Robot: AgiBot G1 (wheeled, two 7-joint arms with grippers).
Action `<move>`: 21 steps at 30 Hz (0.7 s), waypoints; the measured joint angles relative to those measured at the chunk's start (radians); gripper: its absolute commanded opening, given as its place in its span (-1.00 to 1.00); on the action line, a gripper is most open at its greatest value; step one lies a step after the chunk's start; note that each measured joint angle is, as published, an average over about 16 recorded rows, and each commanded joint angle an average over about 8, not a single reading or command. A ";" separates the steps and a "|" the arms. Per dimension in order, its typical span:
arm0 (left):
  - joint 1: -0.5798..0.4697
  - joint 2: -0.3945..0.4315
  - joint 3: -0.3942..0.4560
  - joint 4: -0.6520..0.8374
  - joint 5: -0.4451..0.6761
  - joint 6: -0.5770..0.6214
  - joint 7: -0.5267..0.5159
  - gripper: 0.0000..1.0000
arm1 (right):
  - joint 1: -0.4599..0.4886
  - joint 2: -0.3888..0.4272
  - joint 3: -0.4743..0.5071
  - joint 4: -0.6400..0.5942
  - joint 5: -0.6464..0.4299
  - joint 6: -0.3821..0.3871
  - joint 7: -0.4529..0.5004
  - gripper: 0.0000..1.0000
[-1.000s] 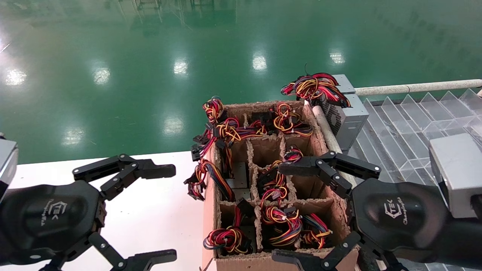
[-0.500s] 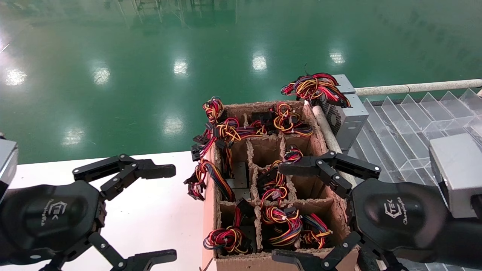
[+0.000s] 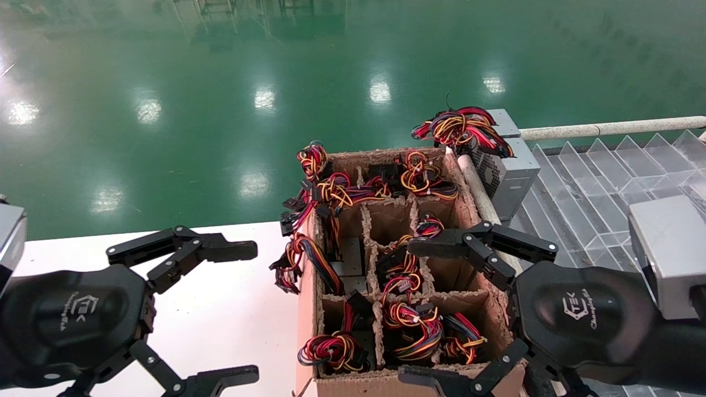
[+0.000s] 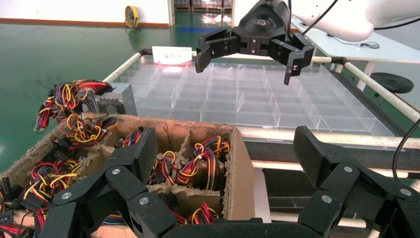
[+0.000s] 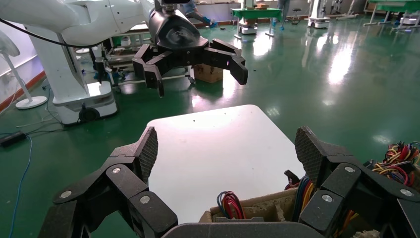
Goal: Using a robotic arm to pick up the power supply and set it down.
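over the box's right edge hangs the right hand (image 3: 436, 311), fingers spread wide and holding nothing, above the near right cells of the cardboard box (image 3: 309, 325). wire bundles (image 3: 413, 328) fill those cells. beyond the box's far right corner, a power supply (image 3: 504, 171) sits on the clear tray (image 3: 595, 182), wires piled on top. left hand (image 3: 231, 314) hovers open over the white table (image 3: 231, 309).

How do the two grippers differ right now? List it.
The left gripper hangs over the white table; the right gripper hangs over the cardboard box of wired units. A silver wrist block shows behind the right gripper; the left gripper's is mostly out of frame. Both are open, black, empty.
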 measured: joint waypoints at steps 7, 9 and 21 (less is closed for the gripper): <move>0.000 0.000 0.000 0.000 0.000 0.000 0.000 1.00 | 0.000 0.000 0.000 0.000 0.000 0.000 0.000 1.00; 0.000 0.000 0.000 0.000 0.000 0.000 0.000 1.00 | 0.000 0.000 0.000 0.000 0.000 0.000 0.000 1.00; 0.000 0.000 0.000 0.000 0.000 0.000 0.000 1.00 | 0.000 0.000 0.000 0.000 0.000 0.000 0.000 1.00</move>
